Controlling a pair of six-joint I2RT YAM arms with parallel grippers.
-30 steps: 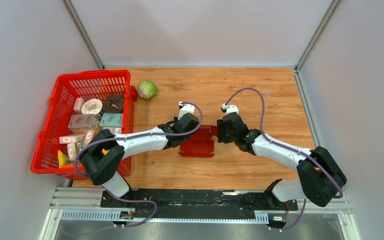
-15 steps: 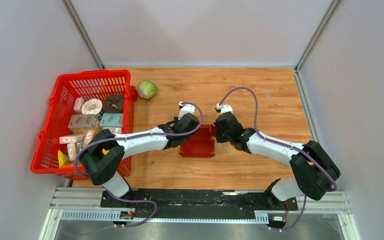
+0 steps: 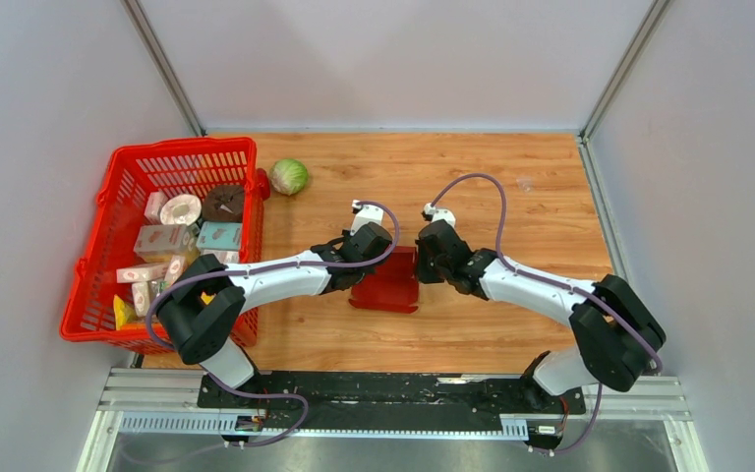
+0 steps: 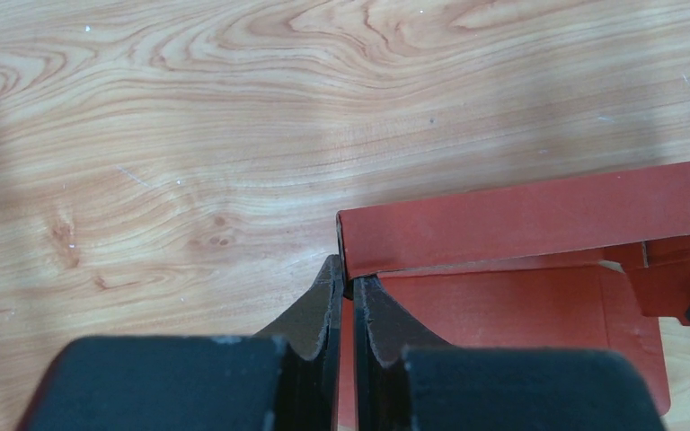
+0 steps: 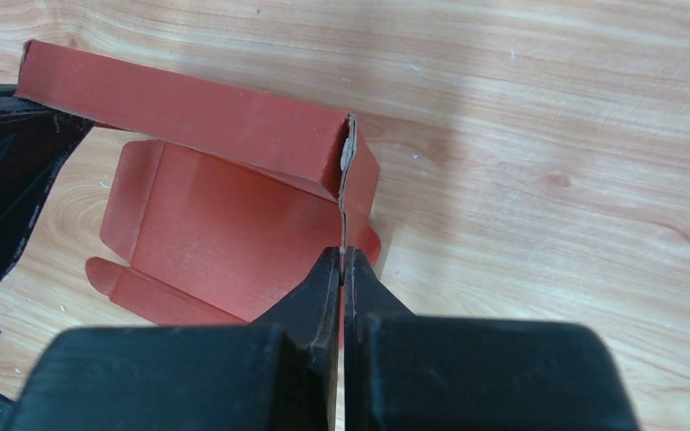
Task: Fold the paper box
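Both jaws are nearly closed, each pinching thin card. Left gripper (image 4: 345,285) has the left end of the paper box (image 3: 385,285), and right gripper (image 5: 341,266) has its right end flap. The box sits mid-table (image 3: 511,197) between my wrists, base panel flat and long far wall stood upright. My guess is the two end grips prop that wall up for tucking the corners. It's matte dark red thin cardboard with sharp creases, rounded notched flaps and a raw pale cut edge. The tabletop is smooth wood-grain.
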